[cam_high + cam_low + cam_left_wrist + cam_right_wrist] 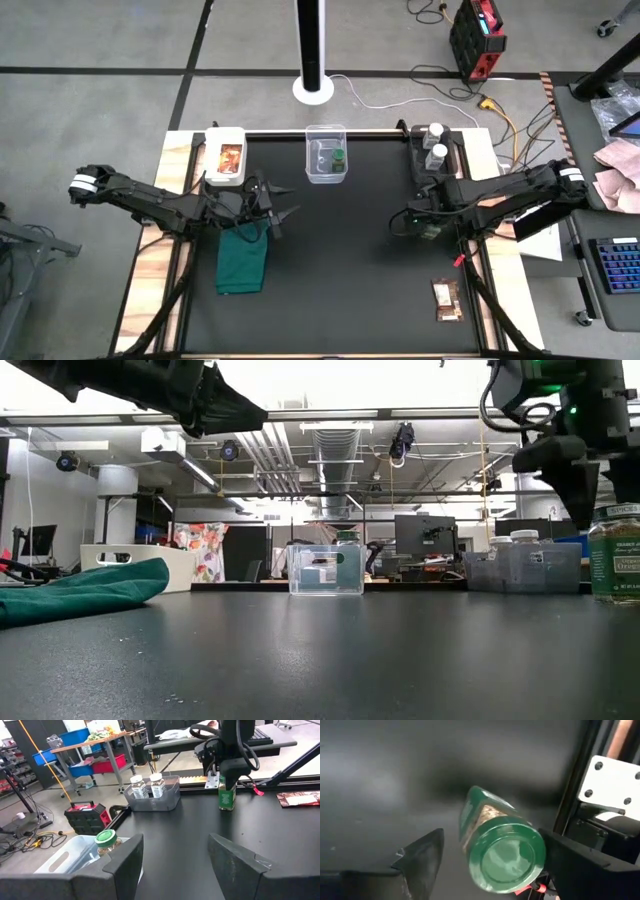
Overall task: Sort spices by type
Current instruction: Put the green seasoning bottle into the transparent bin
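- Right claw (415, 222) is out over the right side of the black counter (340, 260), pointing down at a green-lidded jar (502, 847). In the right wrist view the fingers sit spread on either side of the lid with gaps showing, so it's open and not gripping anything.
- That jar is standing upright on the counter, near the right edge. The low view shows it (613, 555) at the far right with the claw hanging just above it.
- Left claw (283, 203) is on the left side of the counter, up off the surface, fingers clearly apart and holding nothing. Its wrist view looks straight across the counter at the right arm and that same jar (227, 795).
- Second green-lidded jar (339, 158) is already sitting inside the clear plastic box (326, 135) at the back middle of the counter. It also shows in the left wrist view (105, 840).
- The two clear jars with white lids (435, 143) are side by side in a dark tray (418, 160) at the back right, well apart from the plastic box.
- One orange-brown packet (230, 159) lies in a white tray (212, 140) at the back left corner.
- The other packet (447, 299) lies flat on the counter near the front right, well away from everything else.
- A dark green cloth (243, 260) is bunched up on the left side, just in front of the left claw.
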